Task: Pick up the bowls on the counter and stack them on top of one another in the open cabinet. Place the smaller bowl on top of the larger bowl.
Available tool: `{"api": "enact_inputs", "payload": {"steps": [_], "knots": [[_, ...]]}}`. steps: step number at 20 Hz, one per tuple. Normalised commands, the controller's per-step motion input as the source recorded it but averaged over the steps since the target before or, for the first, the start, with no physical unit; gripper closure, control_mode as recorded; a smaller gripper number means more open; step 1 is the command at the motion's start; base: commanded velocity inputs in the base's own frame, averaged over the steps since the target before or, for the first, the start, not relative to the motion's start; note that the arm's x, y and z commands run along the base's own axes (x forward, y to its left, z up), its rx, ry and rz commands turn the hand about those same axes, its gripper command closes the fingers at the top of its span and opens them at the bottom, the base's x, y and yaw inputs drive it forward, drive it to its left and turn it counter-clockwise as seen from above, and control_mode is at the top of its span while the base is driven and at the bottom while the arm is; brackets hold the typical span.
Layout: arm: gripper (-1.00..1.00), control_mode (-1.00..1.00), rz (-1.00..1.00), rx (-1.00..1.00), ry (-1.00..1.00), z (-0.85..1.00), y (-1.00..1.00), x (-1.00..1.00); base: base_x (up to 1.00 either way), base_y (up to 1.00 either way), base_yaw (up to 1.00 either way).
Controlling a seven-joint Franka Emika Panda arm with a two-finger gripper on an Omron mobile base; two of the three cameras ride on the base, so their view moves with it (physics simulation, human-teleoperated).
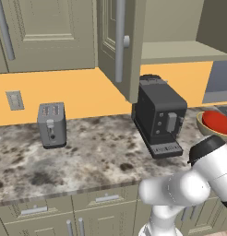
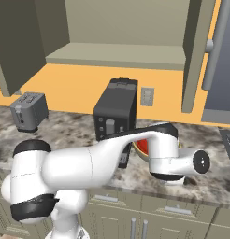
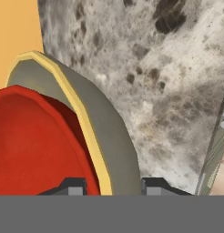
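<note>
Red bowl (image 3: 36, 145) nested inside tan bowl (image 3: 104, 132), resting on the counter (image 1: 97, 152) toward its right end, beside the coffee machine (image 1: 159, 115). Gripper (image 3: 111, 187) fingers straddle the tan bowl's rim, one fingertip (image 3: 73, 186) inside, one outside; whether they grip it cannot be told. Cabinet (image 2: 121, 53) open above.

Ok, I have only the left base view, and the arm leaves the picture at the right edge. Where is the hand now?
Observer: In the hand view, the hand straddles the rim of the wide tan-beige round bowl, one finger inside and one outside.
Operator: Do the fingers press the wall?
Observer: The tips stand apart with the wall between them. Contact itself is hidden, so I cannot tell.
Operator: And the glossy red round bowl?
Observer: Seen close, its edge lies just inside the tan rim, beside the inner finger.
</note>
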Motion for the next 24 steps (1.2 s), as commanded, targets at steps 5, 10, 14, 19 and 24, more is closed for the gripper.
{"api": "enact_inputs", "payload": {"steps": [5, 10, 14, 19, 24], "knots": [[1.0, -1.0, 0.0, 0.0, 0.0, 0.16, 0.27, -0.42, 0.0, 0.0, 0.0], [1.0, -1.0, 0.0, -0.02, -0.01, 0.25, 0.21, -0.44, 0.0, 0.0, 0.0], [1.0, -1.0, 0.0, -0.06, -0.06, 0.28, 0.16, -0.43, 0.0, 0.0, 0.0], [1.0, -1.0, 0.01, -0.07, -0.09, 0.32, 0.22, -0.37, 0.0, 0.0, 0.0], [1.0, -1.0, 0.02, -0.08, -0.09, 0.35, 0.3, -0.31, 0.0, 0.0, 0.0]]}}
